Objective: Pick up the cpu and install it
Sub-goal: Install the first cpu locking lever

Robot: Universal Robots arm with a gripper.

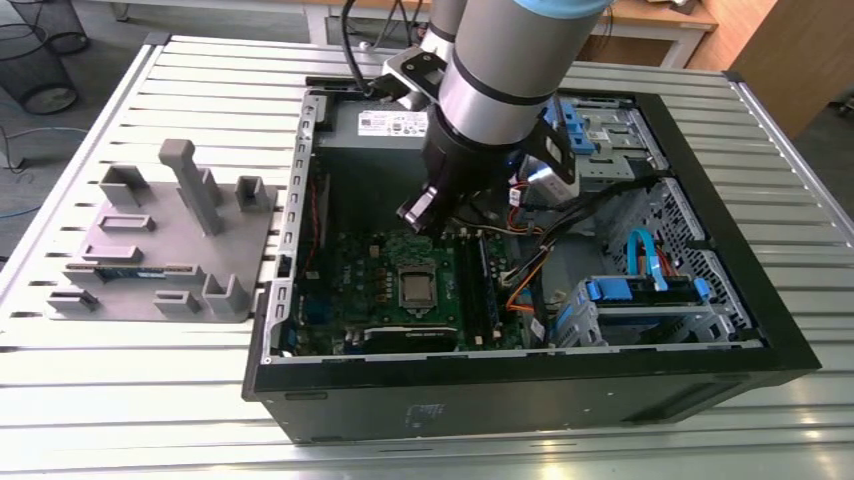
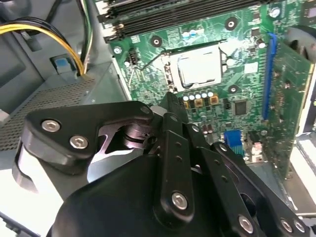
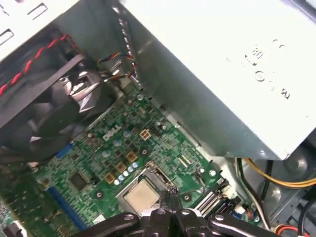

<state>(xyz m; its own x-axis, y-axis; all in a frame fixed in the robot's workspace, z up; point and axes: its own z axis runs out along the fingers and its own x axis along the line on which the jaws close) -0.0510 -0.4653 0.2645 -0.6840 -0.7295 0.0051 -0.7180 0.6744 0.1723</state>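
1. The grey robot arm point(image 1: 501, 80) reaches down into the open black computer case point(image 1: 534, 395), which lies on its side on the slatted metal table point(image 1: 134, 400).
2. Look at the black two-finger gripper point(image 2: 170, 101): it's clenched, with its tips pressed together and nothing between them in both wrist views.
3. There's the cpu point(image 2: 200, 66), a small square chip with a shiny silver top. It lies flat in the metal-framed socket point(image 2: 171, 69) on the green motherboard point(image 2: 237, 29).
4. The gripper hangs over the board just beside that socket, clear of the chip.
5. The big grey power supply box point(image 1: 380, 125) sits at the far end of the case, behind the arm.
6. On the exterior view's left, a grey moulded fixture tray point(image 1: 147, 250) stands on the table beside the case.
7. At the near corner on the exterior view's right, a blue-fronted drive cage point(image 1: 641, 295) fills the case.
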